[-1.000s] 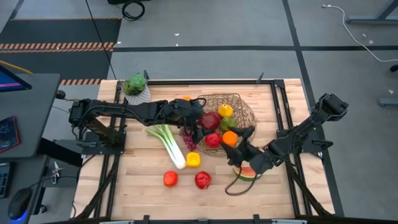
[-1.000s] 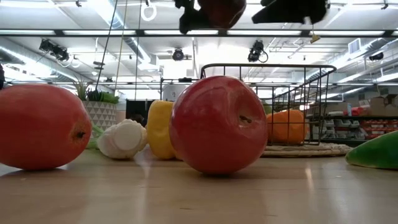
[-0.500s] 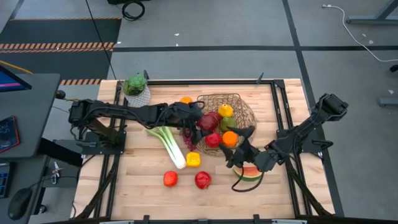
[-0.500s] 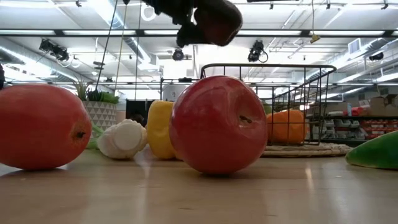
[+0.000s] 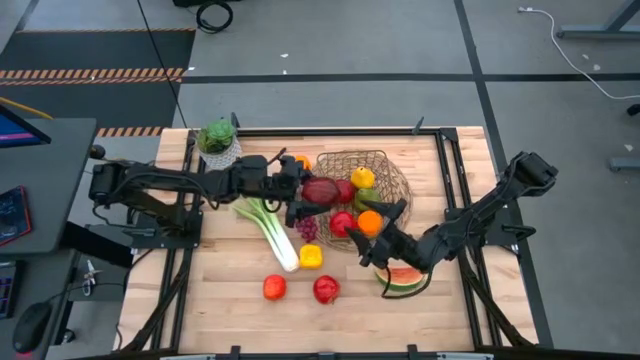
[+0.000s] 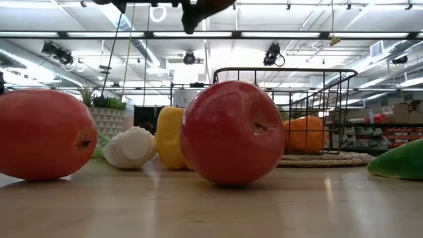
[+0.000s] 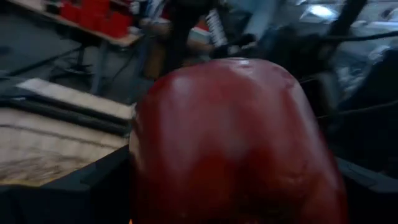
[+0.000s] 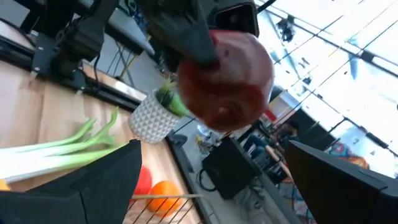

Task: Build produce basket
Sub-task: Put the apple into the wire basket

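My left gripper (image 5: 308, 197) reaches in from the table's left and is shut on a dark red apple (image 5: 324, 189), in the air at the left rim of the wire basket (image 5: 385, 165). The same apple (image 8: 227, 81) shows in the right wrist view. The basket holds an orange (image 5: 370, 222), a red apple (image 5: 342, 222) and a yellow fruit (image 5: 362, 178). My right gripper (image 5: 377, 238) stands open at the basket's near side, by the watermelon slice (image 5: 403, 281). Leek (image 5: 270, 232), grapes (image 5: 307, 228), yellow pepper (image 5: 311, 257) and two red apples (image 5: 274, 288) (image 5: 326, 290) lie on the table. My left gripper pinches the dark red apple between its two fingers (image 7: 93, 193), one on each side (image 7: 146, 174) of the fruit. The fingers come in about level from the table's left. The apple is lifted clear of table and basket.
A small white pot with a green plant (image 5: 219, 140) stands at the far left corner, and an orange (image 5: 300, 160) lies behind the left arm. Black rails (image 5: 445, 170) frame the wooden table. Bare wood lies at the near left and the far right.
My left gripper has drawn back toward the table's left edge with the dark red apple and tipped up to about level; the apple stays clear, now at the basket's left rim. My right gripper has risen a little and rolled, still open.
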You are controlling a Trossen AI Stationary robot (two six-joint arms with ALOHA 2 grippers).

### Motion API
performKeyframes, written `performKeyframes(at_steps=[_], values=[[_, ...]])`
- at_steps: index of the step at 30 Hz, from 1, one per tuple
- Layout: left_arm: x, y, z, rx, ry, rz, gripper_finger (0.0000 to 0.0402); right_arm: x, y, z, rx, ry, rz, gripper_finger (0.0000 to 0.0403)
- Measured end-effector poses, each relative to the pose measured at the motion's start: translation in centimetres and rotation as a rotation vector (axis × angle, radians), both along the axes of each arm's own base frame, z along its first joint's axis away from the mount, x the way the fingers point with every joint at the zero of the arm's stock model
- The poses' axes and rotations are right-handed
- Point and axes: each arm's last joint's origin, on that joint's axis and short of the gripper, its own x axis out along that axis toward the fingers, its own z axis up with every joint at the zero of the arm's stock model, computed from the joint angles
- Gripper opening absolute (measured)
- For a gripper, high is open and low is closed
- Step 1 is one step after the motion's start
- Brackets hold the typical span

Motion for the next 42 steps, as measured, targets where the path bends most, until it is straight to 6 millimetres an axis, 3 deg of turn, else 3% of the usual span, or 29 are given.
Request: performKeyframes(at_steps=[21,33,42], values=[[0.1,-0.2,-0.1,-0.087,-0.017,0.037,0.0358,1.0,-1.4,0.8,-0.049,-0.039,0.085,0.0400],[0.1,-1.3,0.0,-0.130,-0.022,0.082,0.0358,1.8,-2.5,0.9,-0.373,0.128,0.137,0.0400],[0.1,-1.5,-0.3,-0.129,0.004,0.081,0.0358,1.4,-1.9,1.2,-0.472,0.154,0.146,0.0400]])
